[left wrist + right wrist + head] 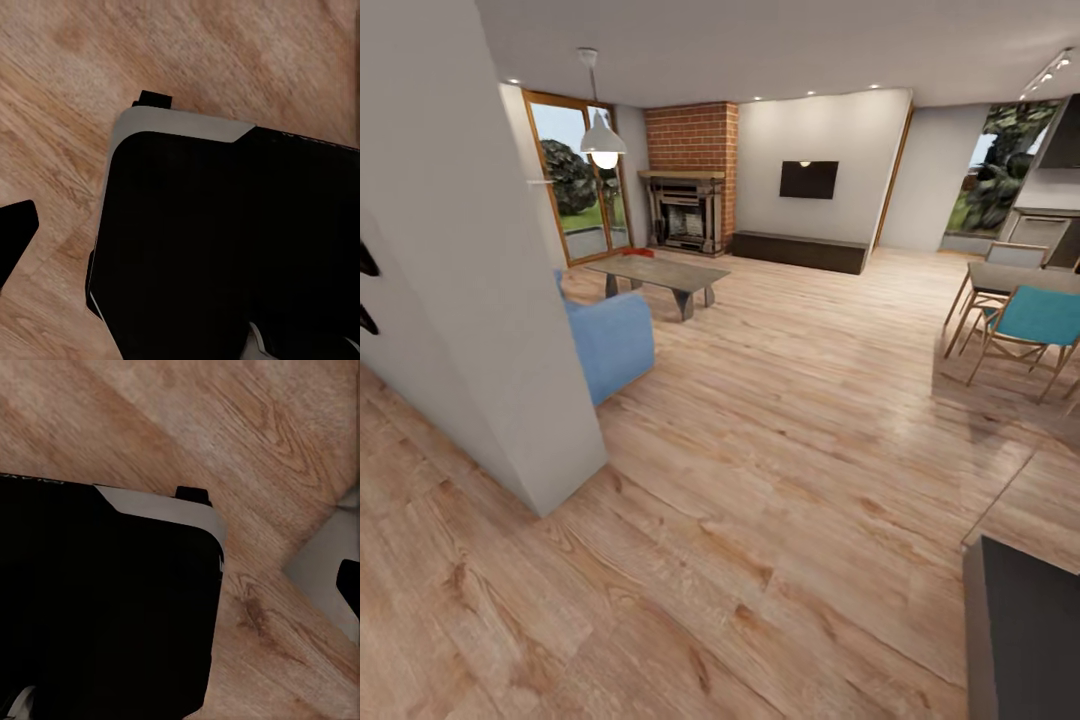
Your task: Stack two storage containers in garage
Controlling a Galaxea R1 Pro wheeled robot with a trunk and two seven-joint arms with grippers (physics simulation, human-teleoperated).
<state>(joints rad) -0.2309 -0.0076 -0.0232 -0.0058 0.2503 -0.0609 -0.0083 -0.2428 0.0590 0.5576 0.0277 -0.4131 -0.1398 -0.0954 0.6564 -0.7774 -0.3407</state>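
I am in the living room, on light wood-plank floor [780, 470]. Far off, a small red-orange patch [640, 253] lies on the low grey coffee table [670, 272]; it looks like the storage containers, too small to tell whether one or two. In the left wrist view, one dark fingertip [15, 236] of my left gripper hangs over the planks beside my black, grey-rimmed base [180, 124]. The right wrist view has one dark fingertip [349, 585] of my right gripper near the same base [161, 508]. The garage is out of view.
A white wall corner [510, 350] juts out close on the left, with a blue sofa [610, 340] behind it. A brick chimney with fireplace [688, 200] and glass doors [575, 185] stand at the back. Dining chairs [1030, 320] are on the right, a dark counter [1025, 630] at the near right.
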